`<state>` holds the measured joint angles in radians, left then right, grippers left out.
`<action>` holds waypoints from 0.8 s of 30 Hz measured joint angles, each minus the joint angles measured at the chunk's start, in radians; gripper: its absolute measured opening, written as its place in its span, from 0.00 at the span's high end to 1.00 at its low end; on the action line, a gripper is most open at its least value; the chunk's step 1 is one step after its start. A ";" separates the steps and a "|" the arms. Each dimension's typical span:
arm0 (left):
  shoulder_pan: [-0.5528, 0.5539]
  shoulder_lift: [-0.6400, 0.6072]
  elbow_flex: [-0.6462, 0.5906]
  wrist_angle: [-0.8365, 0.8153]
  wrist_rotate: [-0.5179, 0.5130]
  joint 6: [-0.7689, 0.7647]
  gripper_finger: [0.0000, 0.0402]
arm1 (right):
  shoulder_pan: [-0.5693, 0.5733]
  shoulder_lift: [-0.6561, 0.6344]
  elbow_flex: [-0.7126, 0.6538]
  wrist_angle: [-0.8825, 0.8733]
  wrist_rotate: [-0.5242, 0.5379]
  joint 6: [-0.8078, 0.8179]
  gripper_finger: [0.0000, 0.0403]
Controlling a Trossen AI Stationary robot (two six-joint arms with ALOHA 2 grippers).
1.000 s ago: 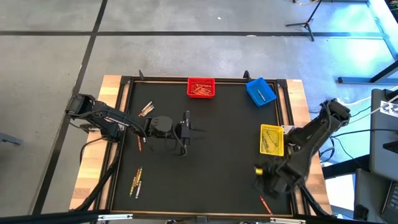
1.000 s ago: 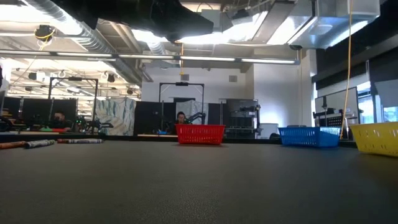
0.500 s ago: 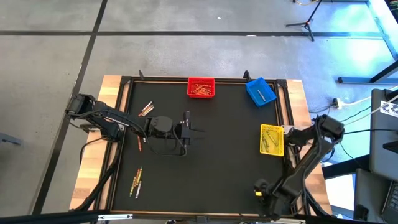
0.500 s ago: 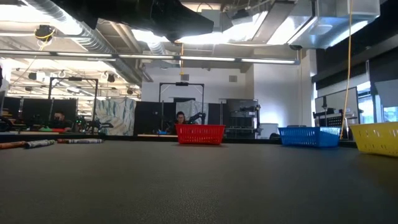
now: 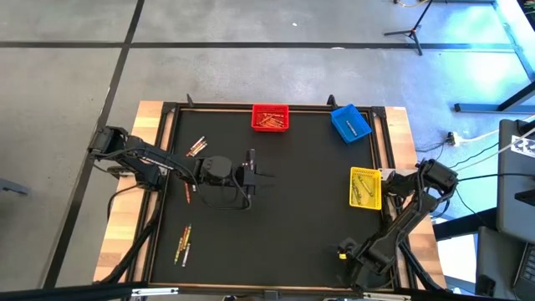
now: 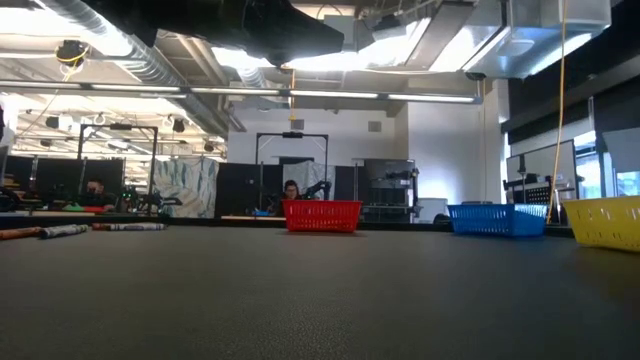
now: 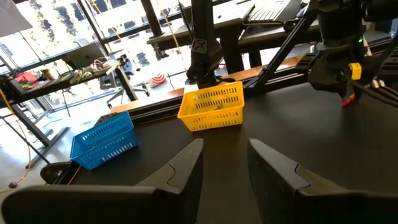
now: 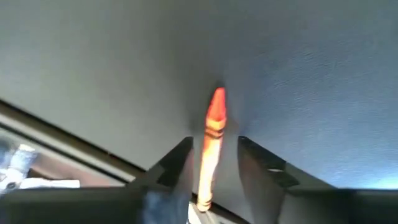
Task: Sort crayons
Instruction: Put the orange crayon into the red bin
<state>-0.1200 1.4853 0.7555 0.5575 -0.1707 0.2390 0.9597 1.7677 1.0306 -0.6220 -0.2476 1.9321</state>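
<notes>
Desk (image 5: 276, 242): black mat, wooden margins on the left and right. Near edge is cut off in the high view.

Right arm: folded over the near right corner. Its right end effector (image 8: 215, 143) points down at the mat. From above the arm's own bulk hides it, and the fingers cannot be made out there. Only the right wrist view shows them: apart, one on either side of an orange-red crayon (image 8: 216, 109) lying on the mat, with a thin gap showing on each side. The crayon's rear end is in view just above the frame edge.

Left arm: reaches in from the left and hangs over mid-desk. The left end effector (image 5: 261, 174) has its fingers apart, with nothing between them. This is clear in the left wrist view, less so from above.

Bins: red bin (image 5: 270, 118) at far centre, blue bin (image 5: 349, 123) at far right, yellow bin (image 5: 364, 188) at the right edge. The high view shows sticks inside the red and yellow bins. The low view shows only the bin walls, contents hidden.

Loose crayons: far-left cluster (image 5: 196, 147) and near-left cluster (image 5: 184, 242), the first close beside the left arm, the second well apart from either arm. Individual colours are too small to tell. The low view catches a few at its left edge, lying flat.

Room: the low view alone shows a seated person (image 6: 290, 190), small and dim behind the red bin.
</notes>
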 joint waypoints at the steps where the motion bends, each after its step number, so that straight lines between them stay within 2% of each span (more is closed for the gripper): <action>1: 0.000 0.000 0.000 0.000 0.000 0.000 0.71 | 0.000 0.001 0.000 -0.010 0.001 -0.001 0.76; 7: 0.000 0.000 0.000 0.001 0.000 0.000 0.71 | 0.001 0.006 0.000 -0.033 0.023 -0.055 0.96; 10: 0.000 0.000 0.000 0.001 0.000 0.000 0.71 | 0.002 0.020 0.004 -0.036 0.032 -0.084 0.98; 20: 0.000 0.000 0.000 0.001 0.000 0.000 0.71 | 0.000 0.044 0.003 -0.033 0.038 -0.125 0.80; 24: -0.001 0.000 0.000 0.001 0.000 0.000 0.71 | -0.006 0.045 0.003 -0.034 0.017 -0.141 0.77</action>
<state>-0.1207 1.4853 0.7555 0.5583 -0.1707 0.2386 0.9540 1.8130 1.0331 -0.6557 -0.2307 1.7912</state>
